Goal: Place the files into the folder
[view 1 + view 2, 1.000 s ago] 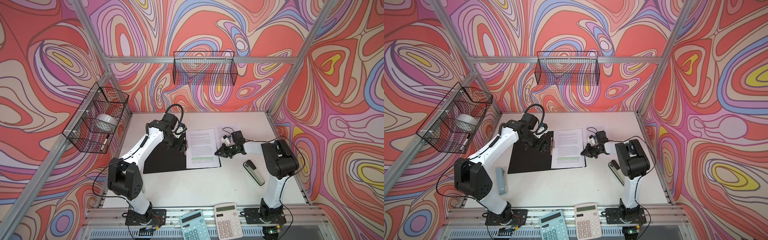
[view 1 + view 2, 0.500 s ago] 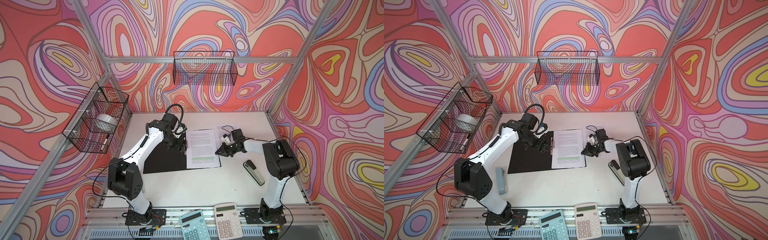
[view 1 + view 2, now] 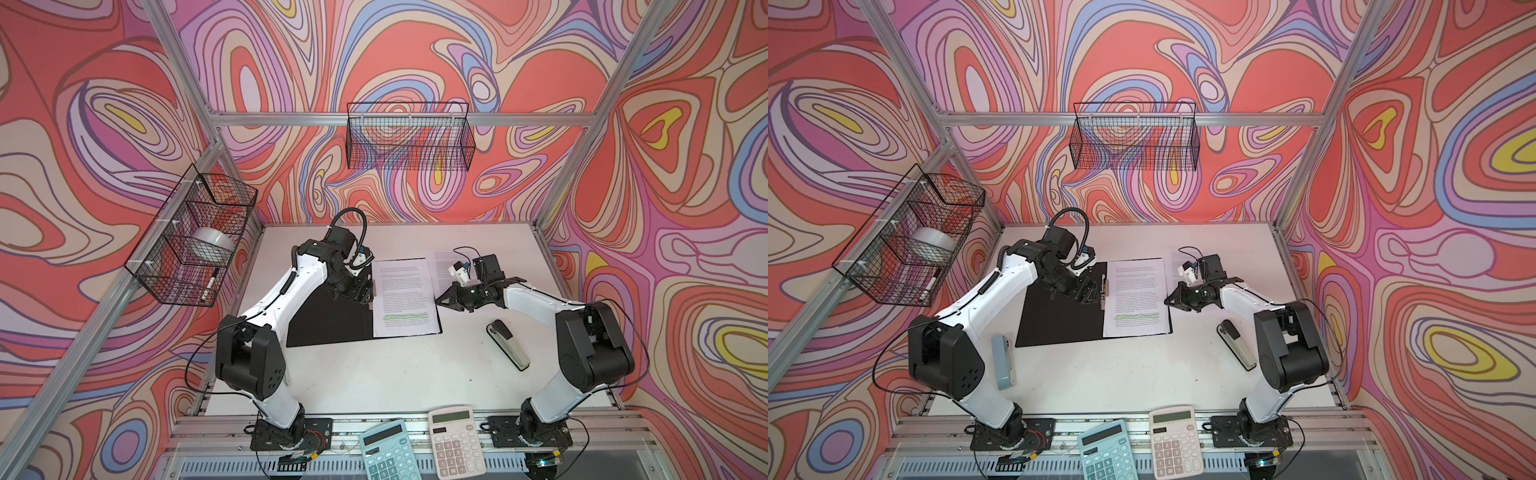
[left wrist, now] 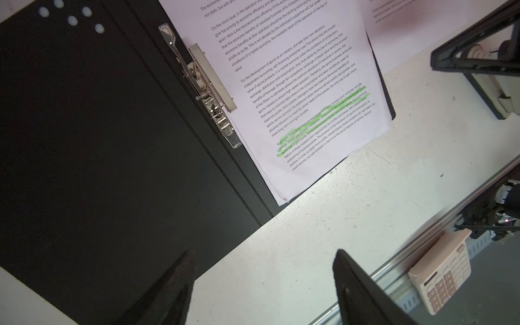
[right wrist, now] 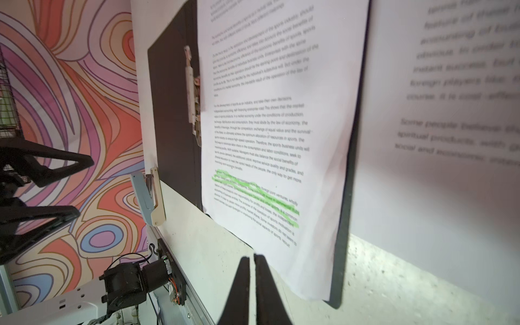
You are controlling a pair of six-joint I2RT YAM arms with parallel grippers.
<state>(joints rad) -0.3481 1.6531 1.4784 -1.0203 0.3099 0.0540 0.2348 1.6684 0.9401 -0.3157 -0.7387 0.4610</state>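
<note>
The right hand has risen over the last second. The right hand (image 3: 440, 299) stays closed and empty beside the folder's (image 3: 328, 320) right edge; the left hand (image 3: 368, 293) hangs open over the spine clip (image 4: 208, 92). The highlighted sheet (image 3: 405, 299) lies inside the folder, while the second sheet (image 3: 441, 261) still waits on the surface (image 3: 374, 374).

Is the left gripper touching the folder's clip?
Apart. The left wrist view shows the clip well clear of the open left gripper, black folder between.
</note>
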